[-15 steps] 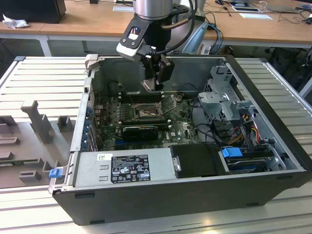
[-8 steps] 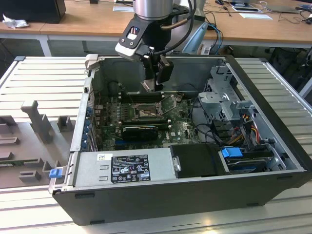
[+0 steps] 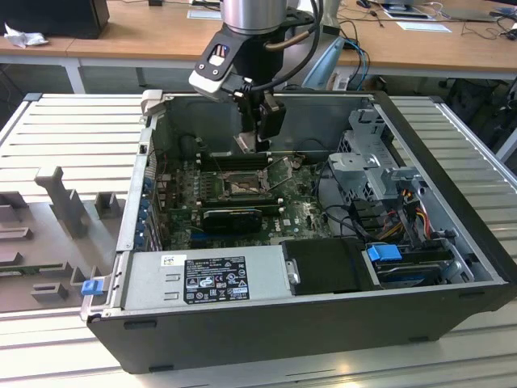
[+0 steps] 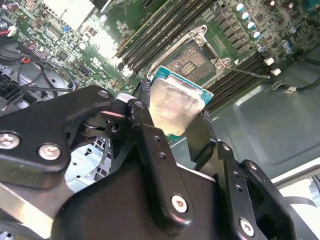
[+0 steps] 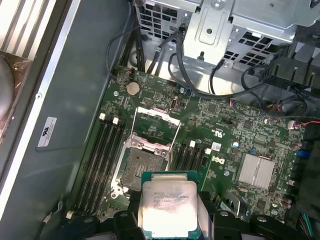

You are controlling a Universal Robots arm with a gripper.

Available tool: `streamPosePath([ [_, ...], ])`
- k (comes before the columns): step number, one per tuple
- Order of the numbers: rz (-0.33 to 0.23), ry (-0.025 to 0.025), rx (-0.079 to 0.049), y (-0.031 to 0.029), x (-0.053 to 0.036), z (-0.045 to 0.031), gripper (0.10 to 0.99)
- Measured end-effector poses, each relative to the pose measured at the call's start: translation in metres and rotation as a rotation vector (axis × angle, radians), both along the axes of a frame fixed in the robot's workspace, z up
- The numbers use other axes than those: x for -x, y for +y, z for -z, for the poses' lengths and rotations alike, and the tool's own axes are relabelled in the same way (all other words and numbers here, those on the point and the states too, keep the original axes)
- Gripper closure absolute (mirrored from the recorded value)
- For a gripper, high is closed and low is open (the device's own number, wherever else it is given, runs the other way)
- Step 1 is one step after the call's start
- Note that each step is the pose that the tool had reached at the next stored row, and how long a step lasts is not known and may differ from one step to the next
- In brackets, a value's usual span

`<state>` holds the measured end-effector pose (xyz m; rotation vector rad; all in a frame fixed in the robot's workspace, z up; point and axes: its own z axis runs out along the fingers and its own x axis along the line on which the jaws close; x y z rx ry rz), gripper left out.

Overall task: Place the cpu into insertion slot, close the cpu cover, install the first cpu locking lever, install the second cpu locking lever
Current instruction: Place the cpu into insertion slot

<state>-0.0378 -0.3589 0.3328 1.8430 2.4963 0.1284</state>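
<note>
Second wrist view: end effector [image 4: 174,111] clenched on the cpu [image 4: 178,99], above the open insertion slot [image 4: 192,60]

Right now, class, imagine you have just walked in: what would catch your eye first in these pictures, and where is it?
The gripper draws the eye first, clamped on two opposite edges of the silvery cpu and holding it above the green motherboard. Close by, in both wrist views, lies the insertion slot, uncovered and with no chip in it. In the exterior view all this sits inside an open computer case.
</note>
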Motion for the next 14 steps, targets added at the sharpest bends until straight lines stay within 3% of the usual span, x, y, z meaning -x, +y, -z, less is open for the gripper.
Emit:
streamPosePath([
  [14,0.061,0.0000,0.000,0.0000,0.0000,0.0011,0.561],
])
